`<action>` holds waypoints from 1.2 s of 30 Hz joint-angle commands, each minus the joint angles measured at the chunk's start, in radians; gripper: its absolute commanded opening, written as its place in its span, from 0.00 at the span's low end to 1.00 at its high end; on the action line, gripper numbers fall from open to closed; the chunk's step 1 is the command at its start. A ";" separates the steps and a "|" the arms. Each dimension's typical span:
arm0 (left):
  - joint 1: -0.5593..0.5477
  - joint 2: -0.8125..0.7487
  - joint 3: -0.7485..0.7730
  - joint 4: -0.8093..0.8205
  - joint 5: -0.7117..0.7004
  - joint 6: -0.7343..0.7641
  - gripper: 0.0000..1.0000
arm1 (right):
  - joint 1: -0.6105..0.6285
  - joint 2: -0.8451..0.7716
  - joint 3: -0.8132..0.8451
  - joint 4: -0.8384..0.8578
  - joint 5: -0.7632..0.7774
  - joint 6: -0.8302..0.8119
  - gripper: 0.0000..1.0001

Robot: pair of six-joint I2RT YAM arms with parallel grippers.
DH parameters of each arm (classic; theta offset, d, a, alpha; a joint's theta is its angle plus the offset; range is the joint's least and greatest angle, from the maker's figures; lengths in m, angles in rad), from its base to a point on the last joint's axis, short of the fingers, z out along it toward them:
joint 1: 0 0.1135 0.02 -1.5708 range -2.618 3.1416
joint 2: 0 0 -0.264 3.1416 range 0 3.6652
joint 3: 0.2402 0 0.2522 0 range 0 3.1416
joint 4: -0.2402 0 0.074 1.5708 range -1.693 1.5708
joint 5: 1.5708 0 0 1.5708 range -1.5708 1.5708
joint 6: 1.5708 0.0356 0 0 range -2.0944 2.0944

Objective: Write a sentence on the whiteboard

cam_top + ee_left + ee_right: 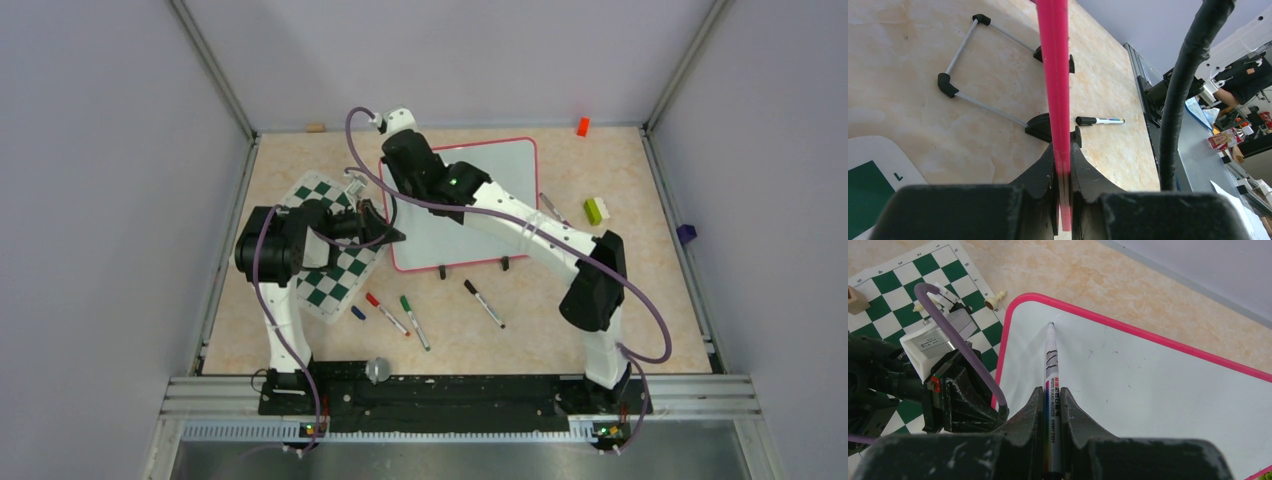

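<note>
Whiteboard lies by the table's far edge, centre, no writing yet. Left gripper pinches its left edge. Right gripper clamps marker; axis points away toward far-left corner, tip at the surface. Right arm writes.

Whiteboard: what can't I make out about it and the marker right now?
- Top view: the right arm crosses the whiteboard, hiding its middle and any writing there.
- Left wrist: the whiteboard shows edge-on in the shut left gripper; its face is hidden.
- Right wrist: the marker tip is too small to tell if it touches; the right gripper and picture edge cut off the whiteboard's near part.
</note>
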 commanded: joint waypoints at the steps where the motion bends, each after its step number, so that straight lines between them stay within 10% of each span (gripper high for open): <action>1: 0.005 -0.020 -0.002 0.118 0.025 0.069 0.01 | -0.012 0.006 0.041 0.011 -0.005 0.011 0.00; 36: 0.009 -0.025 -0.012 0.118 0.019 0.077 0.01 | -0.017 -0.002 0.001 -0.062 -0.025 0.030 0.00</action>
